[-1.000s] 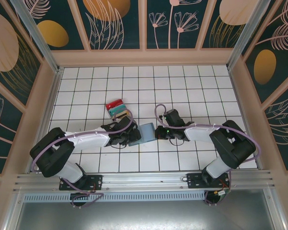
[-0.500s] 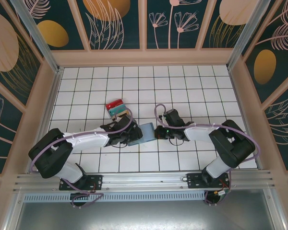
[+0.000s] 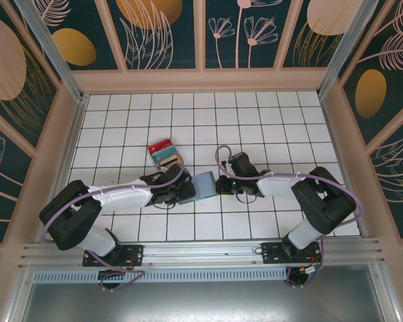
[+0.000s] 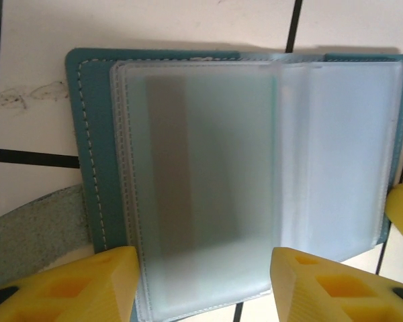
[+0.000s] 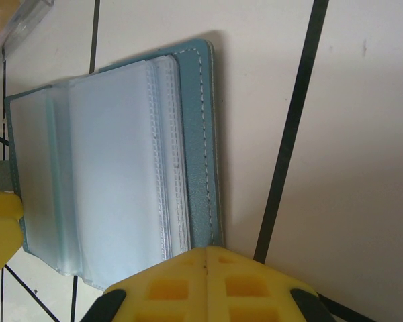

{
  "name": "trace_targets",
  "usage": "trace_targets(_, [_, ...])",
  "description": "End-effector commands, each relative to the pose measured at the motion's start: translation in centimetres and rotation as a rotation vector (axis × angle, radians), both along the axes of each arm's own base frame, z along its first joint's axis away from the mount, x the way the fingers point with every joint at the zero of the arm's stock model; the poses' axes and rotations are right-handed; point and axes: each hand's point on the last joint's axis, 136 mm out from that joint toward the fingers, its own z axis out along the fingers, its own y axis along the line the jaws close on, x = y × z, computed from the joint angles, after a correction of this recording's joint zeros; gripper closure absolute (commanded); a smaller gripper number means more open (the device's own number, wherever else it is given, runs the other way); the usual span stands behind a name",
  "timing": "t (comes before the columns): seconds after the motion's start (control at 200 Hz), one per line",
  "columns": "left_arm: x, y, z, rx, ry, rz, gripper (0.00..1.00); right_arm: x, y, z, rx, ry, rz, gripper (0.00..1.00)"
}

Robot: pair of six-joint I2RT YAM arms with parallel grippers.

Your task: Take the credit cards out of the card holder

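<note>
1. card holder [image 3: 203, 186] lies open on the tiled table [image 3: 255, 121] between my two pincers. credit cards [image 3: 164, 153] sit stacked near it, apart, beyond my left pincer [image 3: 187, 190]. my right pincer [image 3: 219, 186] meets its right edge.
2. left wrist: my left pincer [image 4: 205, 288] stands half wide, fingers [image 4: 101, 282] flanking the clear sleeves [image 4: 208, 168].
3. right wrist: my right pincer [image 5: 205, 261] is closed tight at the cover's corner.
</note>
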Motion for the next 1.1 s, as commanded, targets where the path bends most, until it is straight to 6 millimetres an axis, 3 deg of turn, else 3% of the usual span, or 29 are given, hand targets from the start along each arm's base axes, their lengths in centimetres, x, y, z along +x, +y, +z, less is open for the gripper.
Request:
trace_targets(0.0, [-0.4, 0.5, -0.6, 0.042, 0.022, 0.006, 0.44, -0.9, -0.4, -1.4, -0.041, 0.054, -0.004, 1.00])
trace_targets(0.576, [0.9, -4.5, 1.7, -0.156, -0.053, -0.126, 0.36, -1.0, -0.2, -1.5, -0.037, 0.055, -0.002, 1.00])
trace_targets(0.681, [1.1, -5.0, 2.0, -0.171, -0.057, -0.138, 0.31, -1.0, -0.2, -1.5, -0.037, 0.056, -0.002, 1.00])
trace_targets(0.786, [1.0, -5.0, 2.2, -0.177, -0.063, -0.144, 0.11, -1.0, -0.1, -1.5, -0.037, 0.053, 0.001, 1.00])
trace_targets(0.891, [1.0, -5.0, 3.0, -0.206, -0.091, -0.144, 0.02, -1.0, -0.1, -1.5, -0.038, 0.054, 0.001, 1.00])
trace_targets(1.096, [1.1, -4.8, 4.5, -0.223, -0.132, -0.147, 0.01, -0.9, -0.1, -1.4, -0.038, 0.051, 0.000, 1.00])
